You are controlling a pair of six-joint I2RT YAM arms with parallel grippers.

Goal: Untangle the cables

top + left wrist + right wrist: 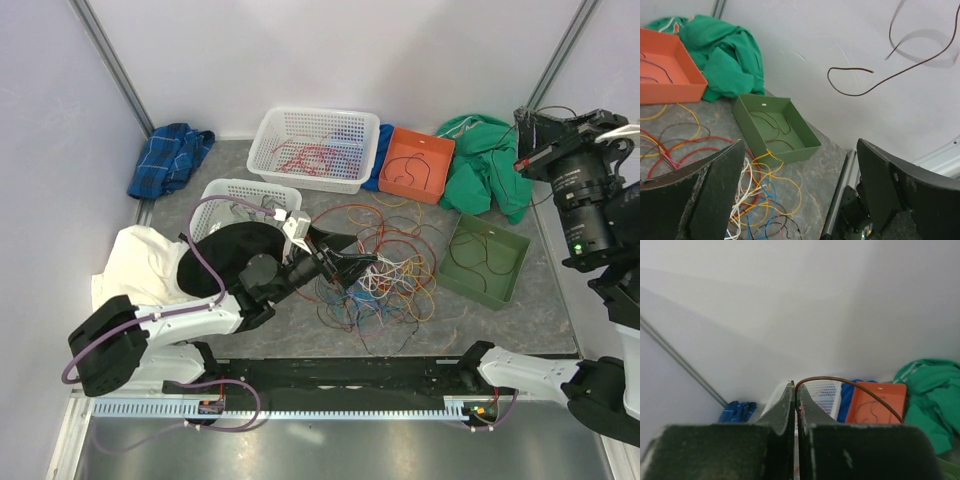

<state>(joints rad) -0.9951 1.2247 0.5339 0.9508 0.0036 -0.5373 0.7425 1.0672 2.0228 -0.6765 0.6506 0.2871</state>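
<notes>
Grey mottled counter (555,320), white walls close on all sides. The main tangle of cables (390,268) sits mid-counter, with loops of red, orange, yellow, blue and white spreading toward the green tray (478,288). The left claw (352,266) is well above the counter, by the tangle's left side. In its wrist view the jaws stand wide with nothing between them, and white and blue strands lie below. The right claw (522,150) is high at the right, well above the counter, pinched tight on a single brown cable (850,385) that arcs out from the tips. The left wrist view catches the same strand as a loose curl hanging against the wall. At the back, the white basket (265,135) holds red strands and the orange tray (425,137) a dark strand or two. The green tray holds a few thin dark ones. Judgement: the step in hand is carrying one freed strand away from the pile. The brown cable looks clear of the tangle, though its lower end cannot be traced. The next move calls for lowering it over a tray, probably the green one given its similar contents. The right claw should let go only once most of the wire hangs inside the walls, since a limp strand will drape over a rim. The left claw should then close on one outer loop, not a bundle.
</notes>
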